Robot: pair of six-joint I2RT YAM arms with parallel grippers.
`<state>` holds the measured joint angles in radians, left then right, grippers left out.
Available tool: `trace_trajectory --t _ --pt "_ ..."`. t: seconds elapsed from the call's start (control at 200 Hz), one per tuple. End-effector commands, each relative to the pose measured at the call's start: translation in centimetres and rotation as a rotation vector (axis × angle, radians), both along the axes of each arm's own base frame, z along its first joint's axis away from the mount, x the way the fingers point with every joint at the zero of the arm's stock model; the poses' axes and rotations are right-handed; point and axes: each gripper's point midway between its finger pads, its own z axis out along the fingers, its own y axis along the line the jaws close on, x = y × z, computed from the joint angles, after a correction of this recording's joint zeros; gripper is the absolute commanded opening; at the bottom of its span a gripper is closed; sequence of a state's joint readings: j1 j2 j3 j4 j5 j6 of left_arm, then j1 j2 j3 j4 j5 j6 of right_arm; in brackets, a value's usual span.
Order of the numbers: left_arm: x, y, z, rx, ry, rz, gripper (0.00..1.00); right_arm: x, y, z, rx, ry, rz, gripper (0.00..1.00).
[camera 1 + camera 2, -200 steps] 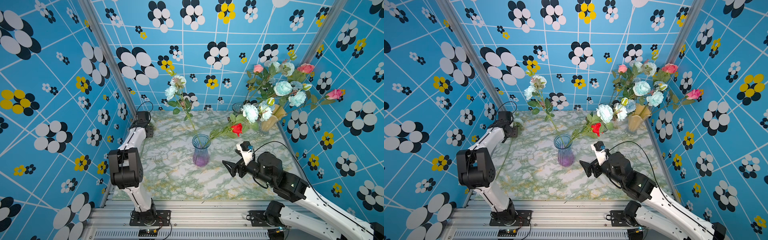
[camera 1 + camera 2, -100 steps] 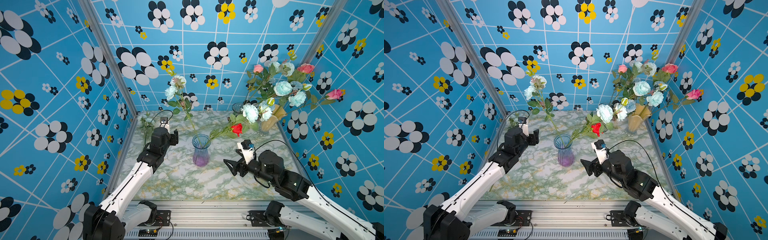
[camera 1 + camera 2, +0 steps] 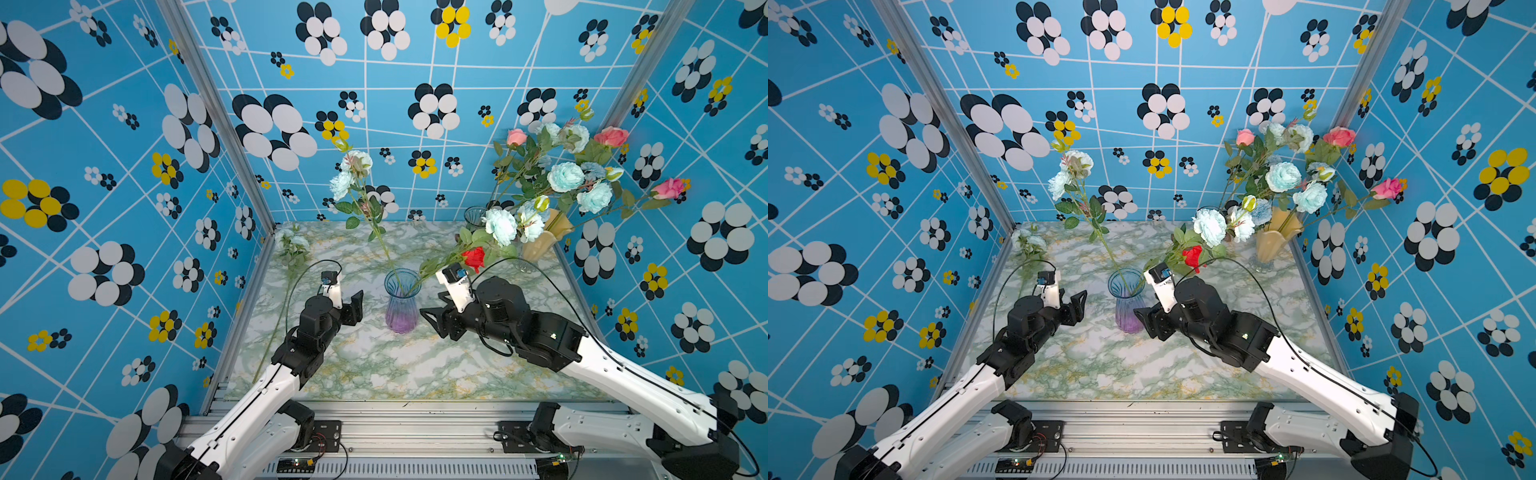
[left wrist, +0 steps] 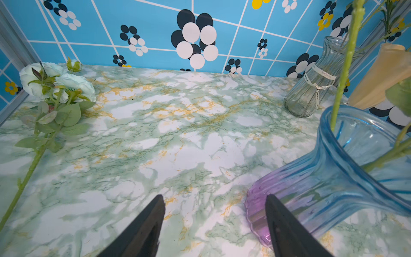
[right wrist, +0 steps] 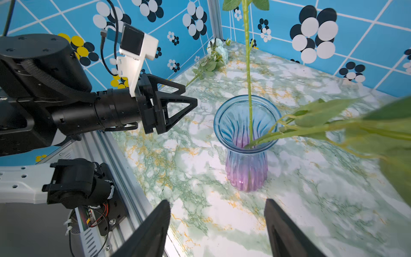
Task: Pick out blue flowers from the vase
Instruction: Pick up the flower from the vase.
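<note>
The vase [image 3: 401, 299], blue glass fading to purple, stands mid-table. It holds a long stem with pale blue flowers [image 3: 345, 183] leaning back left, and a red rose [image 3: 473, 257] leaning right. Another blue flower [image 3: 291, 243] lies on the table in the back left corner, also visible in the left wrist view [image 4: 55, 82]. My left gripper [image 3: 356, 305] hovers open just left of the vase, which shows beside one finger [image 4: 287, 227]. To the right of the vase base, my right gripper [image 3: 430, 306] is open and empty, facing the vase [image 5: 246, 142].
An amber vase [image 3: 544, 239] at the back right holds pink roses [image 3: 611, 136] and more pale blue blooms [image 3: 565, 176]. A clear glass vase [image 3: 473, 216] stands beside it. Patterned walls close three sides; the metal rail [image 3: 407, 428] runs along the front.
My left arm swung from the back left corner to the vase's left side, leaving a blue flower lying in that corner. The right gripper's jaws narrowed a little beside the vase.
</note>
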<state>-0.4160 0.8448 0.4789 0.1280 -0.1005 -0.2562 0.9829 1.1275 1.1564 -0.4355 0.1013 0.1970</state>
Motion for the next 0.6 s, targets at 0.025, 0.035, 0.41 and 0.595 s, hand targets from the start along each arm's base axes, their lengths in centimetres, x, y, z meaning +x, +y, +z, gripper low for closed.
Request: trace_trajectory --t 0.025,0.035,0.41,0.595 --pt "-0.2 -0.8 1.5 -0.095 -0.051 -0.052 0.74 1.2 1.7 3.0 0.016 -0.075 -0.029 0.70" --pt "-0.2 -0.9 1.6 -0.100 -0.053 -0.056 0.73 1.3 1.8 3.2 0.018 -0.079 -0.031 0.70" --pt "0.3 -1.7 0.7 -0.126 -0.013 -0.082 0.73 4.7 4.5 4.9 0.045 -0.149 -0.120 0.71" --pt "0.0 -1.1 1.2 -0.124 -0.038 -0.060 0.73 6.4 5.7 5.3 0.009 -0.188 -0.155 0.71"
